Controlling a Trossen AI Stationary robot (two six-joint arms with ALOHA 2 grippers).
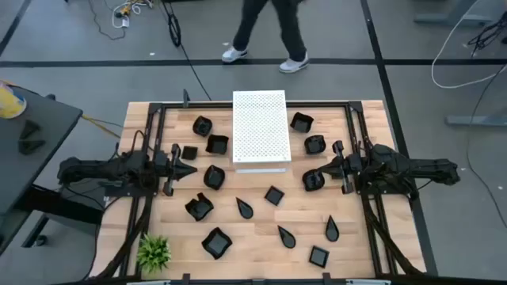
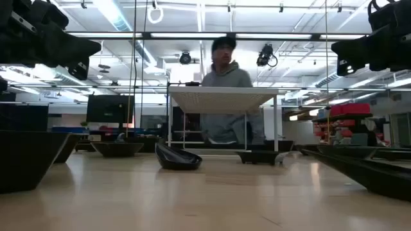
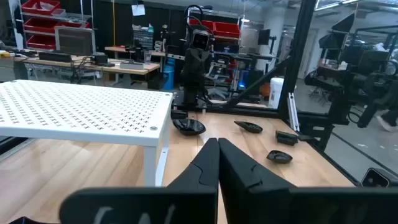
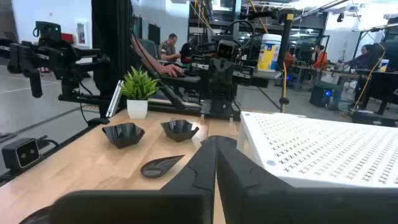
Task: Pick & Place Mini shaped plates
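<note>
Overhead arrangement with both arms waiting at the sides of the worktop point(image 1: 261, 226): the left pincer point(image 1: 188, 169) is hovering at the left edge with its fingers pressed together and holding nothing, and the right pincer point(image 1: 313, 172) is hovering at the right edge, likewise drawn together and empty. The mini shaped plates point(image 1: 215, 243) are lying scattered over the wood, some to the left and right of the white perforated board point(image 1: 259, 127) and more across the near half, none yet on the board. A teardrop plate point(image 1: 245, 208) is sitting near the centre; a small green plant point(image 1: 154, 252) is standing at the near left corner. The plates are appearing small, rigid and glossy, so probably light, slippery and liable to chip; a hold across a raised rim, one finger inside and one outside, is looking soundest. A person point(image 2: 225, 96) is standing beyond the far edge
</note>
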